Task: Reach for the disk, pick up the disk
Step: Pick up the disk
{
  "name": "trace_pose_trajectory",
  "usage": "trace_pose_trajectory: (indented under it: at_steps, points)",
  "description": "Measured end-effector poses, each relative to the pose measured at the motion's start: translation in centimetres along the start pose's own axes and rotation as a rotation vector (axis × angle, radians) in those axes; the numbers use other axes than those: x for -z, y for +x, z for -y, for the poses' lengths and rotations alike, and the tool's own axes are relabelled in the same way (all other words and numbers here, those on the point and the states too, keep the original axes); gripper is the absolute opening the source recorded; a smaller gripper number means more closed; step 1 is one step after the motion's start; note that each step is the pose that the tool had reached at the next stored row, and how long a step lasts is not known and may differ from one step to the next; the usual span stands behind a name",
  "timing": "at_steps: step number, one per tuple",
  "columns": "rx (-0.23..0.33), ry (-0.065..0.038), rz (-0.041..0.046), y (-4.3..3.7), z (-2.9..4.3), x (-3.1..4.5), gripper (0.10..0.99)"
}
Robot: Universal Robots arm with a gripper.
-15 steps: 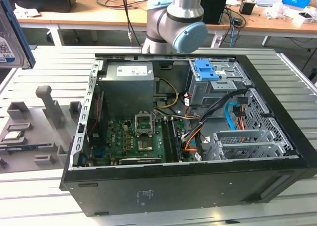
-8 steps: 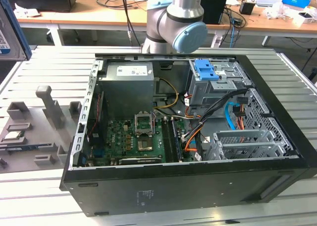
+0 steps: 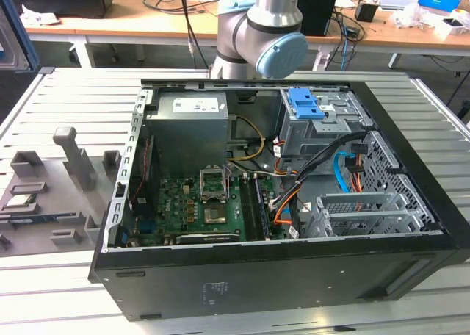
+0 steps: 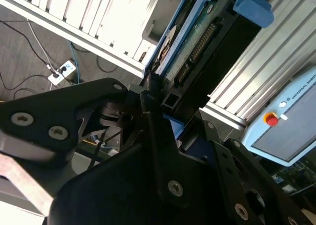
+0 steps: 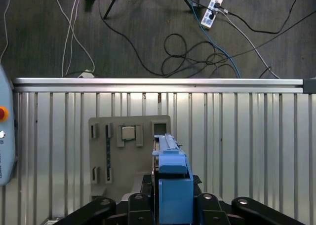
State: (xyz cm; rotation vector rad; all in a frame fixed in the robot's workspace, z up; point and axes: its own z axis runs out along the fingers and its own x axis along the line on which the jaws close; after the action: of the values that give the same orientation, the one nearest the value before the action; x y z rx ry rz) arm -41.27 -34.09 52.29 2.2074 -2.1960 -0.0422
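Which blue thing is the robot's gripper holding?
The disk with blue rails, clamped on edge in the gripper; the other blue piece, the latch, sits on the grey drive cage.

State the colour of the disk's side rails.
Blue, along the disk, clearest in the first wrist view.

One disk (image 4: 200,40), one computer case (image 3: 257,280), one chip (image 5: 128,132), one arm (image 3: 266,35)

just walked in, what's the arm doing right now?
The gripper is shut on the disk, clamping it at one end, so the pick-up looks done. In the first wrist view the disk is held clear above the slatted table, with the grey fixture plate and its small chip below. The open computer case lies on the table in the exterior view.
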Motion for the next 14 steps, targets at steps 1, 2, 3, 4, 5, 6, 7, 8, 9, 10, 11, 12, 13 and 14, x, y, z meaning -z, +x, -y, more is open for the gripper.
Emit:
trace_pose_trajectory:
  at_steps: [1,2,3,4,5,6,7,8,9,10,11,12,13,14]
  points:
    - [0.0,0.0,0.0,0.0,0.0,0.02,0.365]
    - [0.0,0.0,0.0001,0.0,0.0,0.01,0.365]
    - [0.0,0.0,0.0001,0.0,0.0,0.01,0.365]
    - [0.0,0.0,0.0001,0.0,0.0,0.02,0.365]
    - [0.0,0.0,0.0001,0.0,-0.01,0.03,0.365]
    - [0.0,0.0,0.0001,0.0,0.0,0.03,0.365]
    - [0.0,0.0,0.0001,0.0,0.01,0.03,0.365]
    - [0.0,0.0,0.0001,0.01,0.24,0.04,0.365]
    - [0.0,0.0,0.0001,0.0,0.45,0.05,0.365]
    - [0.0,0.0,0.0,0.01,0.73,0.06,0.365]
    - [0.0,0.0,0.0,0.01,0.91,0.07,0.365]
    - [0.0,0.0,0.0,0.01,1.24,0.08,0.365]
    - [0.0,0.0,0.0001,0.01,1.53,0.09,0.365]
    - [0.0,0.0,0.0001,0.01,1.72,0.09,0.365]
